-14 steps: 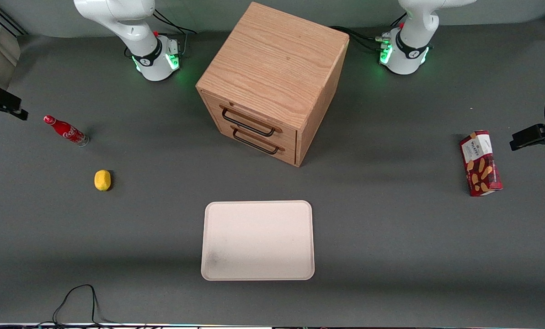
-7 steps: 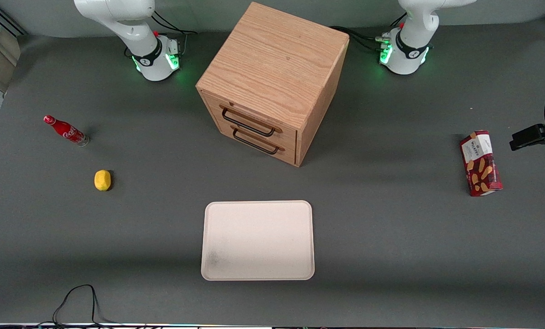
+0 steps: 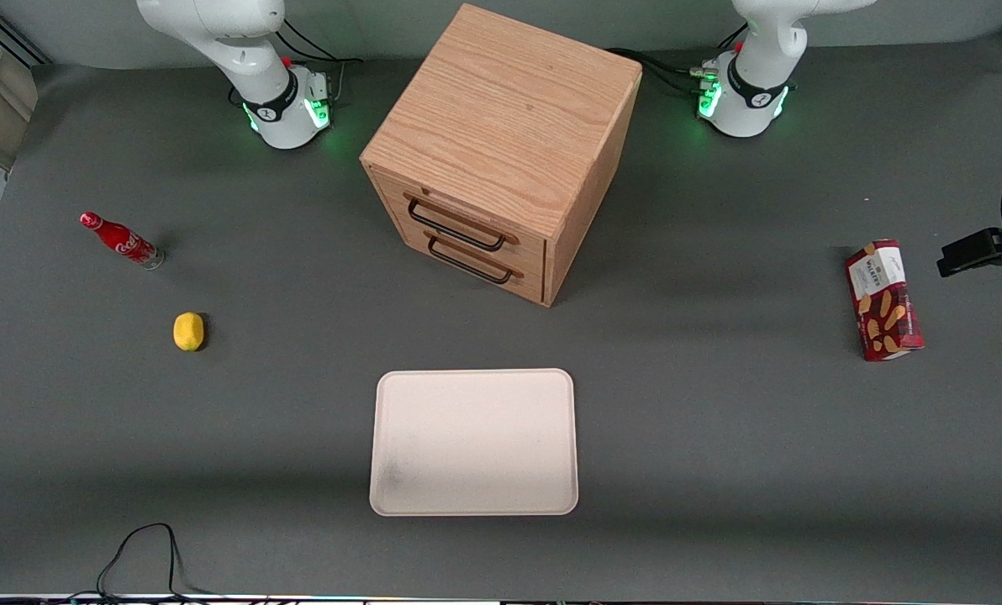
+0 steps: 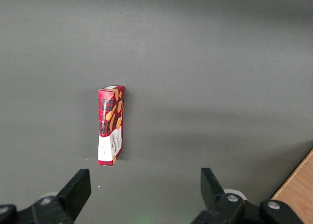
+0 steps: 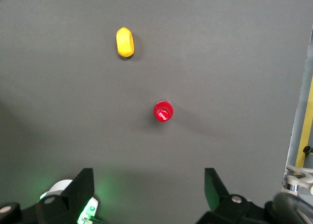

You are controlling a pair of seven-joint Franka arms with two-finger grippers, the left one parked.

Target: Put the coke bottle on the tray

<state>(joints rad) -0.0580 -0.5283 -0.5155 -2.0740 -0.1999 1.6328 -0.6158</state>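
Red coke bottle stands beneath spread hand.

Red wafer box on grey table

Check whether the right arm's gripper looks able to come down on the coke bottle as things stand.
Probably yes. The gripper hangs open high above the upright coke bottle, bare table around it; the lemon lies well apart.

Lemon, drawer cabinet, wafer box
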